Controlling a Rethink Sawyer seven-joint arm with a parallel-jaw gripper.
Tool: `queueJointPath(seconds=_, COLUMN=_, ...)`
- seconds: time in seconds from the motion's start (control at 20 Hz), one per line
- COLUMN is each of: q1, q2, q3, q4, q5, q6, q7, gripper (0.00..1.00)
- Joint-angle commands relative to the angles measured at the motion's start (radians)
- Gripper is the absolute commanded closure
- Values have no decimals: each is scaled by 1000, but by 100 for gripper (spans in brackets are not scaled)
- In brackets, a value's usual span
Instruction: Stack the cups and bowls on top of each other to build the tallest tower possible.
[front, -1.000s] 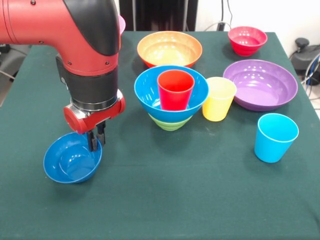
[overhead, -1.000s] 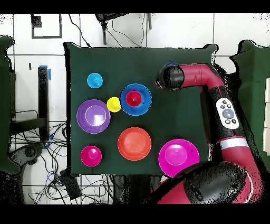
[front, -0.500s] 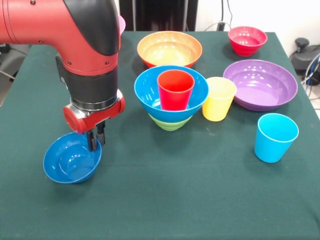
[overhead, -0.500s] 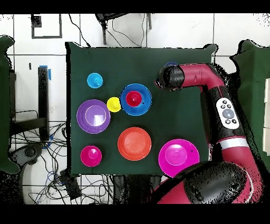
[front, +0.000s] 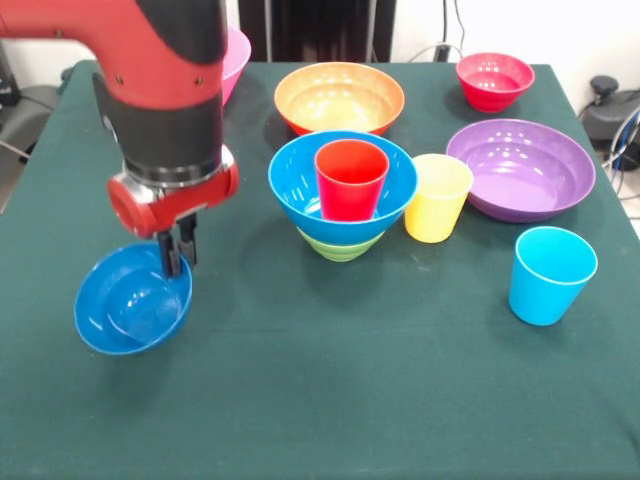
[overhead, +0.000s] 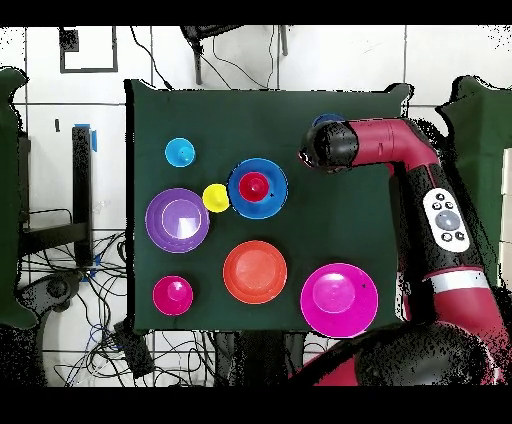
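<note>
The tower (front: 342, 200) so far is three pieces near the middle of the table (front: 400, 400): a green bowl (front: 340, 246) at the bottom, the large blue bowl (front: 300, 180) in it, and the red cup (front: 352, 178) standing inside that. The pincer (front: 174, 252) is pinched narrow on the rim of the small blue bowl (front: 130, 300), which hangs tilted and looks lifted off the table. The yellow cup (front: 437, 197), sky-blue cup (front: 550, 274) and the purple (front: 520, 168), orange (front: 339, 97), small red (front: 494, 80) and pink (overhead: 339, 299) bowls are unstacked.
</note>
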Motion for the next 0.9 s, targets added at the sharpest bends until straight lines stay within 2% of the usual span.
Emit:
queueJointPath(seconds=0.05, q1=1, q2=-125, q3=-2, q4=112, q5=27, q6=93, q7=-236, gripper=100)
queueJointPath(seconds=0.3, q1=2, q2=-213, q3=1, q4=153, q5=79, q6=161, q7=-240, gripper=100)
queueJointPath(seconds=0.65, q1=21, q2=-272, q3=-3, q4=175, q5=102, q6=169, q7=-211, gripper=100)
queueJointPath(seconds=0.9, q1=50, q2=-328, q3=-5, q4=226, q5=124, q6=146, q7=-123, gripper=100)
